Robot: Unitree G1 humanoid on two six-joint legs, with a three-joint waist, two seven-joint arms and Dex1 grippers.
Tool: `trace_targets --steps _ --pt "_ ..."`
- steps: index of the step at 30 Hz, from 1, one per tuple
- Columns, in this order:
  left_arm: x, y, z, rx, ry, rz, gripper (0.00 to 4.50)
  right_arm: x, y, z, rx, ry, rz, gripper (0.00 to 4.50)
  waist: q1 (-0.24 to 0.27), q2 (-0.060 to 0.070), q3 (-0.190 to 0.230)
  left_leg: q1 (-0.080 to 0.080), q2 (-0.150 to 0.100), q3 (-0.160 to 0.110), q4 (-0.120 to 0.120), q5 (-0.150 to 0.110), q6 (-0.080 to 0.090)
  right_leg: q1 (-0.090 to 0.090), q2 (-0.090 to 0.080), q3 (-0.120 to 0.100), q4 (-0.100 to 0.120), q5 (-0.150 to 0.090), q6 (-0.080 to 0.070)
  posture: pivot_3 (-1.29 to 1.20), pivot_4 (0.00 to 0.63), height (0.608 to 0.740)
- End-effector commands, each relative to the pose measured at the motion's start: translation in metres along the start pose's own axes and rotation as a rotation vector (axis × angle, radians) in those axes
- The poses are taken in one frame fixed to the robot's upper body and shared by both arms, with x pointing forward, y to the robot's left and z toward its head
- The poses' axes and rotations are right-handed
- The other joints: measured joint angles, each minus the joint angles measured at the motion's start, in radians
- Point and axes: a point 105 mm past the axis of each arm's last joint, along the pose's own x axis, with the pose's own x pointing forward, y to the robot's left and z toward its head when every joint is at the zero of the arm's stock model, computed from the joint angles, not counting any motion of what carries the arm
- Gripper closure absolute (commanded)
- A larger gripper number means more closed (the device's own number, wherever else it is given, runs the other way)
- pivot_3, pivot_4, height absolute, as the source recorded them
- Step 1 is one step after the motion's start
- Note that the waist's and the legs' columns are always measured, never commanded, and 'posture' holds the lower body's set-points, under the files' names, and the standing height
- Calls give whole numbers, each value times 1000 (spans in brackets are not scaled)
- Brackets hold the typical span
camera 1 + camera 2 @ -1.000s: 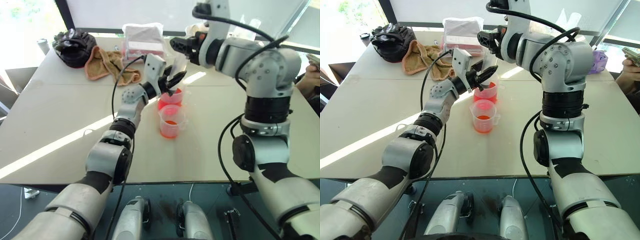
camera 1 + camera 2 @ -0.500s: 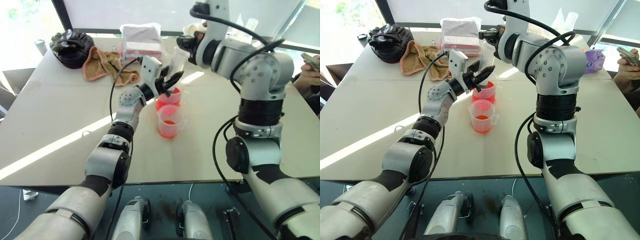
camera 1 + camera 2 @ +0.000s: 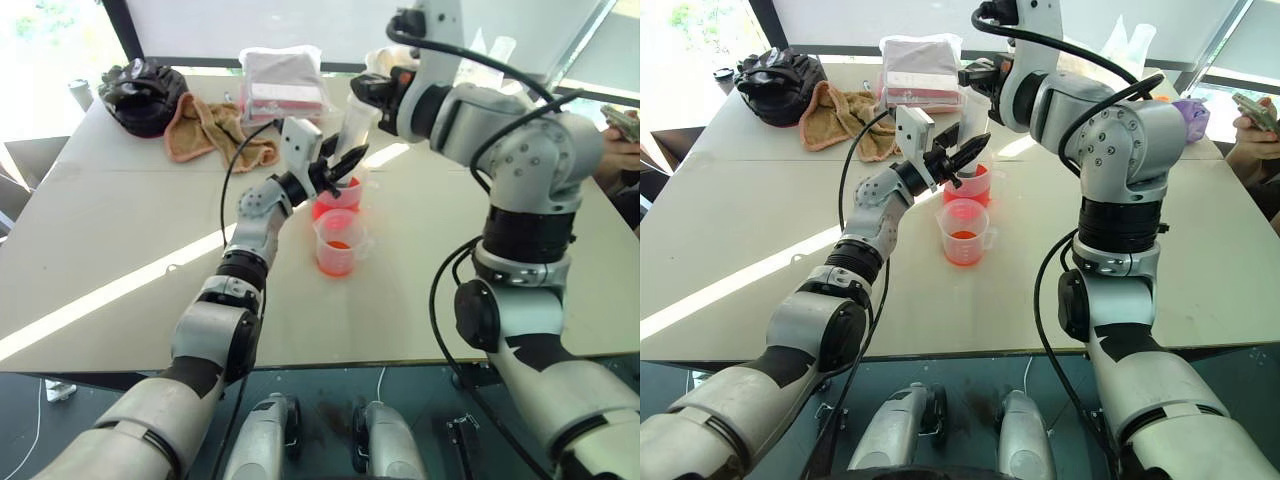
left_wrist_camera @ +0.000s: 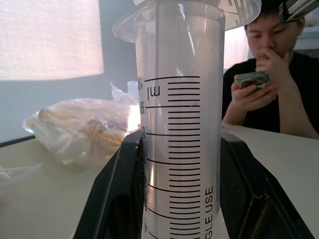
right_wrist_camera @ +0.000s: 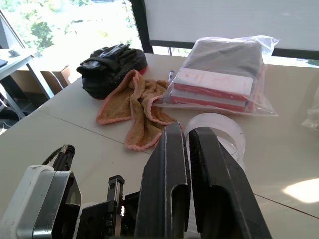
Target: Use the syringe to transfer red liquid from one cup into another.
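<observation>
Syringe point(image 4: 182, 124): clamped upright by its barrel between the two black fingers point(image 4: 112, 199) of the left gripper point(image 3: 958, 158), orange tip aimed down at the larger beaker point(image 3: 970, 186); likely held so to draw red liquid point(image 3: 968, 188) from below.

Right gripper point(image 5: 187, 164): pressed shut just above the syringe's top flange, nothing visibly pinched between the fingers; plunger ring visible right at them, but hold on it uncertain; probably stationed there to work the plunger.

Larger beaker: directly beneath the left gripper, part-filled red.

Smaller beaker point(image 3: 962, 232): just in front, touching or nearly so, shallow red layer inside; receiving vessel, by judgement.

Table point(image 3: 760, 250): bears both.

Beyond: orange towel point(image 3: 845, 115), black bundle point(image 3: 780, 78), bagged packet point(image 3: 923, 68).
</observation>
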Motion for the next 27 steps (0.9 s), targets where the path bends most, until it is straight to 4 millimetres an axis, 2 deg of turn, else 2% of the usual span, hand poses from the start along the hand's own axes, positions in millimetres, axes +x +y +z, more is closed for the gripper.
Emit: trace_targets --steps 1,7,27 --pt "-6 -15 -32 -39 104 -38 3125 -16 12 48 -68 -178 32 4455 0 0 0 0 0 0 0 0 0 0 0 0 0 0 0 0 150 740" --pt "-11 -17 -40 -39 127 -43 3125 -18 9 57 -81 -200 18 4455 0 0 0 0 0 0 0 0 0 0 0 0 0 0 0 0 150 740" --pt "-14 -18 -46 -48 145 -44 3125 -22 0 84 -123 -263 -8 4455 -2 0 0 0 0 0 0 0 0 0 0 0 0 0 0 0 150 740"
